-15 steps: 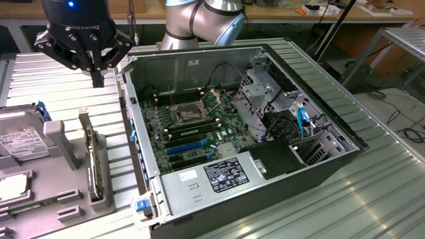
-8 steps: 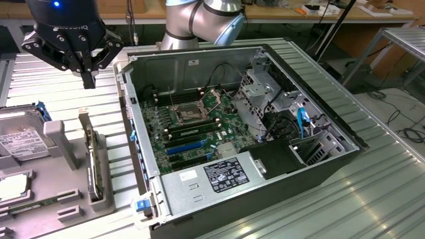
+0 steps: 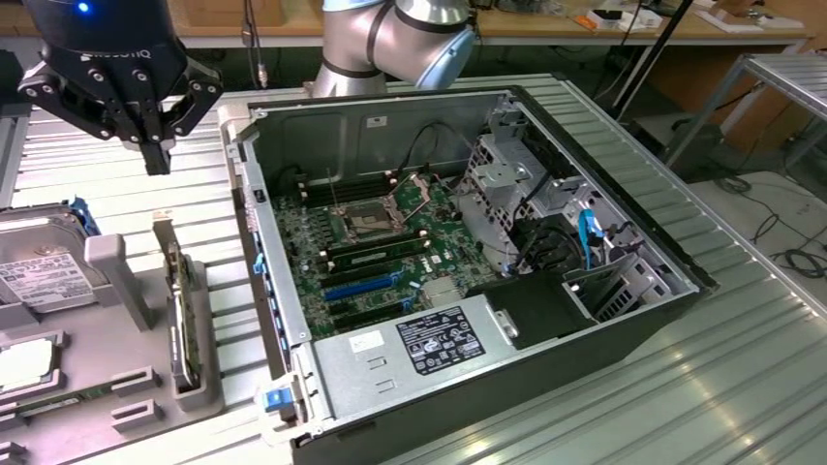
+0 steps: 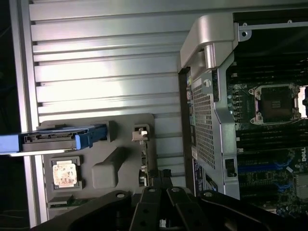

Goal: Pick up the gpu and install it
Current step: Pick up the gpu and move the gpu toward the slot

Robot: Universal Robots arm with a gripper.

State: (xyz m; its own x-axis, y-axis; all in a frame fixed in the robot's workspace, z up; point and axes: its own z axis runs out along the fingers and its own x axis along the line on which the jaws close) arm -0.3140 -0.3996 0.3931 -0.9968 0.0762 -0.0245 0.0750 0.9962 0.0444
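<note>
Gpu (image 3: 178, 310): not yet picked up, stood on edge in the holder (image 3: 130, 387) on the counter (image 3: 77, 174) beside the open case (image 3: 375, 126); hand (image 3: 158, 160) held above it, closed on nothing; installation outstanding.

A bench (image 3: 723, 387) of ribbed, silvery metal slats spreads across the foreground, its long grooves catching a broad, bright glare (image 4: 110, 91). Beyond it, along the far edge of the exterior view, runs a long wooden table (image 3: 543, 24) strewn with cables and small oddments, with a black pole (image 3: 650, 58) slanting down in front of it. On the exterior view's right a grey metal frame (image 3: 781, 70) stands over a pale floor (image 3: 762, 208), where dark cables (image 3: 795, 257) lie in loose loops.
</note>
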